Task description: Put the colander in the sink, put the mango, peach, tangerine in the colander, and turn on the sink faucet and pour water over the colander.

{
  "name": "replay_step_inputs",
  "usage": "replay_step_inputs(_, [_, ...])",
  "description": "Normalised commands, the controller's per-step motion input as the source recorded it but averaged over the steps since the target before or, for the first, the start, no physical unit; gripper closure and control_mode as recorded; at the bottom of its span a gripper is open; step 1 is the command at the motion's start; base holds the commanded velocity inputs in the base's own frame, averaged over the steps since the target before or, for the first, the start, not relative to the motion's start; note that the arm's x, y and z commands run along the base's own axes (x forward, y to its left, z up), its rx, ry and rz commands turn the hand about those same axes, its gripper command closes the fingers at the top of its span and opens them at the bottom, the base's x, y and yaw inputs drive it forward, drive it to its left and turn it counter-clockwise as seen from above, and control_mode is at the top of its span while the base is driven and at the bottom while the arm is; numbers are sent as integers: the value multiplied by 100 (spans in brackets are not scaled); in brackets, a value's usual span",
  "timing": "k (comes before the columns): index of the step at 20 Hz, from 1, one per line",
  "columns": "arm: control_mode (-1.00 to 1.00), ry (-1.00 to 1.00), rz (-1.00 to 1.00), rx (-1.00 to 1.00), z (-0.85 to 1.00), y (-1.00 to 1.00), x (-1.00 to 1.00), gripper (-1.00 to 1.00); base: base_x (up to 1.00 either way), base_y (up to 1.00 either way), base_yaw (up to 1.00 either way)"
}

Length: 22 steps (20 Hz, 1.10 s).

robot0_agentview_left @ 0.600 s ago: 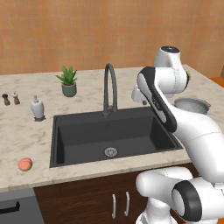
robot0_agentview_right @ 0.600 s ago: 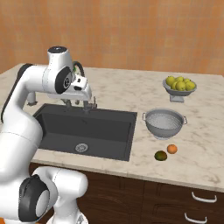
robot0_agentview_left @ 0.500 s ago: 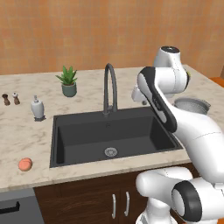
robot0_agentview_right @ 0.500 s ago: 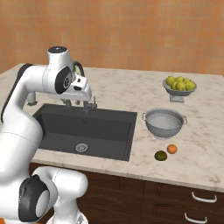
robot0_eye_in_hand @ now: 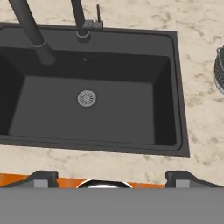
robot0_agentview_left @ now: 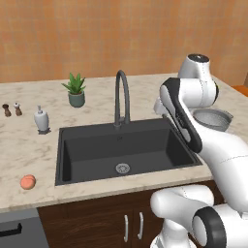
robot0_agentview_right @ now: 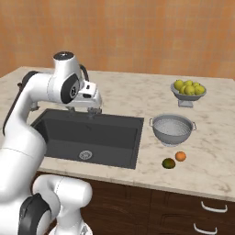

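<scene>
My fingers (robot0_eye_in_hand: 111, 177) stand wide apart with nothing between them, hanging above the sink (robot0_eye_in_hand: 96, 100); looking down along them I see its black basin with the round steel drain (robot0_eye_in_hand: 86, 98) and, at the far rim, the base of the sink faucet (robot0_eye_in_hand: 81, 26); the sink (robot0_agentview_left: 126, 150) sits in the marble bench (robot0_agentview_right: 206, 170), the faucet (robot0_agentview_left: 121, 99) arching over its back edge; the colander (robot0_agentview_right: 173, 130) rests upright on the bench to the right of the basin, apart from it; in front of it lie the mango (robot0_agentview_right: 169, 163) and the tangerine (robot0_agentview_right: 181, 156) (just beside each other); the peach (robot0_agentview_left: 28, 181) lies on the bench left of the sink, near the front edge.
</scene>
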Motion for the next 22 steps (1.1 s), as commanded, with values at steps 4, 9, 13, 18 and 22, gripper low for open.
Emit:
replay_step_inputs(4, [-100, -5, 2, -6, -11, -61, -13, -100, 0, 0, 0])
replay_step_inputs(9, [-100, -1, 6, -14, -10, -55, 0, -100, 0, 0, 0])
replay_step_inputs(13, [-100, -3, 8, -11, -11, -59, 9, -100, 0, 0, 0])
replay_step_inputs(18, [-100, 1, 17, -8, -15, -55, 23, -100, 0, 0, 0])
replay_step_inputs(22, [-100, 4, 22, -8, -18, -52, 33, -100, 0, 0, 0])
